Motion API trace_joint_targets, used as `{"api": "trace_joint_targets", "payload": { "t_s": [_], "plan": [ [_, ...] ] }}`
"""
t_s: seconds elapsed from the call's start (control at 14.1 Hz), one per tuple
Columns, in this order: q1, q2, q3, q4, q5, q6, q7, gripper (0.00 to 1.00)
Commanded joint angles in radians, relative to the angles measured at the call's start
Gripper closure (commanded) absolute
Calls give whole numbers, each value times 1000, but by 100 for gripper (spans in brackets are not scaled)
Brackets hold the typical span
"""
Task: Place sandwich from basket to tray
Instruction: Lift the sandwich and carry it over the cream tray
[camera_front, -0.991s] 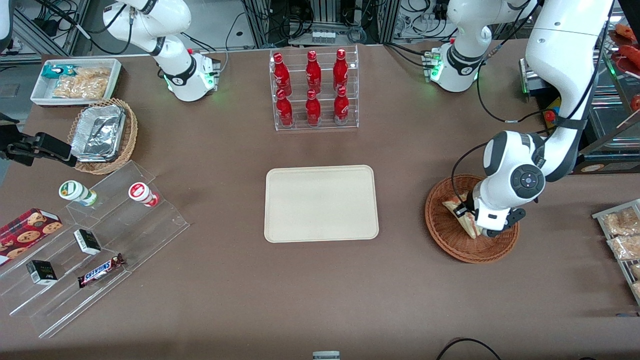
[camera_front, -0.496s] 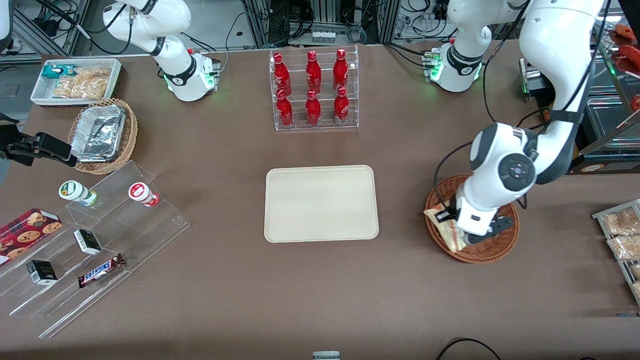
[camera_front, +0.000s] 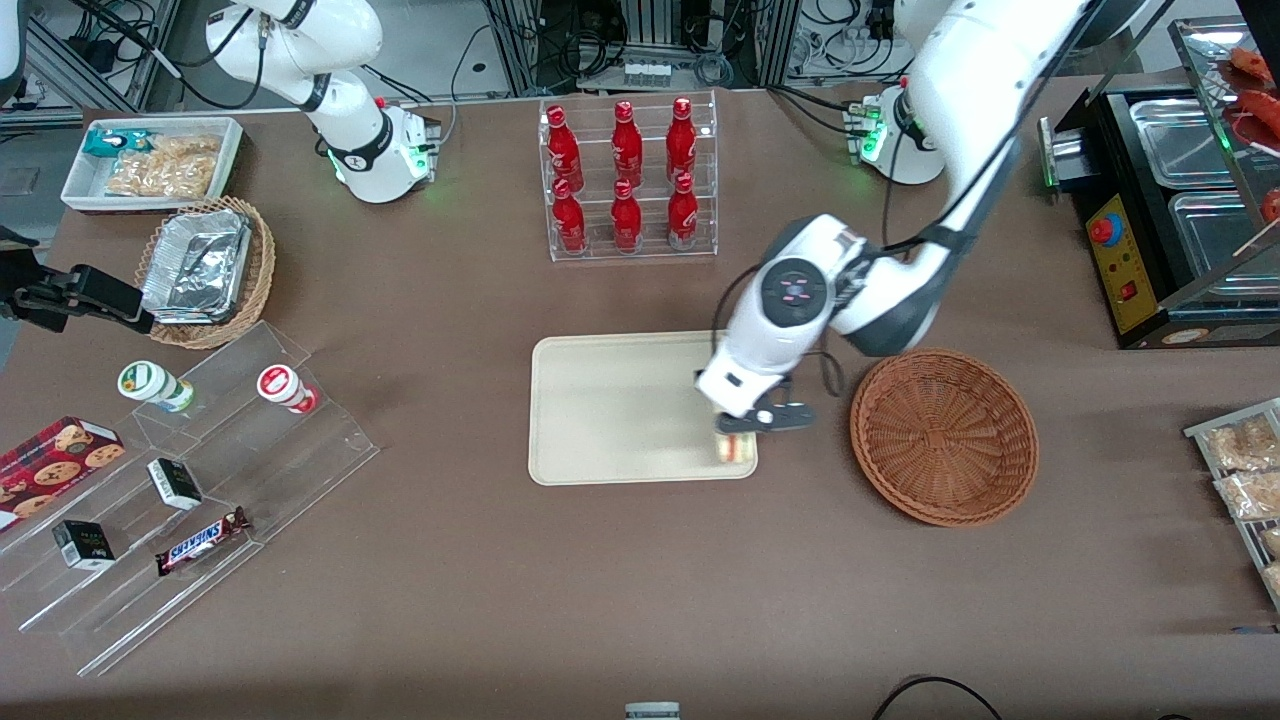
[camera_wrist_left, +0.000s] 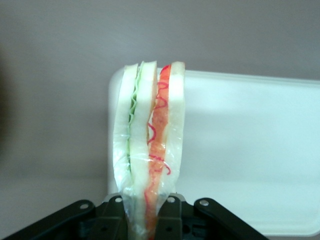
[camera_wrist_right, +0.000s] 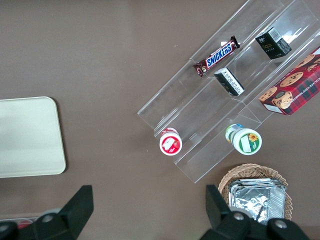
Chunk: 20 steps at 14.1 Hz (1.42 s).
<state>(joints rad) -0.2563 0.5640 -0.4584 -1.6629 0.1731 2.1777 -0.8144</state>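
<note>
nearest the front camera, the flat cream-beige rectangular tray (camera_front: 620, 410) lies mid-table, and over its near corner, the one closest to the basket, hangs the left arm's black two-finger gripper (camera_front: 737, 432), clamped on the small triangular sandwich (camera_front: 735, 449) of pale white bread with a red-pink filling stripe; the wrist view shows the wedge (camera_wrist_left: 150, 145) in clear wrap, pinched at one end and hanging edge-on above that corner and the brown table beside it. just beside the tray, toward the working arm's end, sits the round reddish-brown woven wicker basket (camera_front: 943, 436), now with nothing in it. the carry step looks nearly finished; the next move likely calls for shifting farther over the tray, lowering, then letting go so the wedge does not tip off the rim
</note>
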Motion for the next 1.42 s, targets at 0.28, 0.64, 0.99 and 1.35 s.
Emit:
{"api": "trace_joint_targets", "payload": {
  "t_s": [0.28, 0.64, 0.99, 1.35],
  "plan": [
    [-141, 166, 18, 199, 39, -47, -60, 82],
    [-186, 237, 26, 224, 161, -42, -184, 80],
    [-205, 246, 26, 235, 178, -42, -229, 45],
    [-205, 244, 26, 253, 178, -36, -252, 0]
  ]
}}
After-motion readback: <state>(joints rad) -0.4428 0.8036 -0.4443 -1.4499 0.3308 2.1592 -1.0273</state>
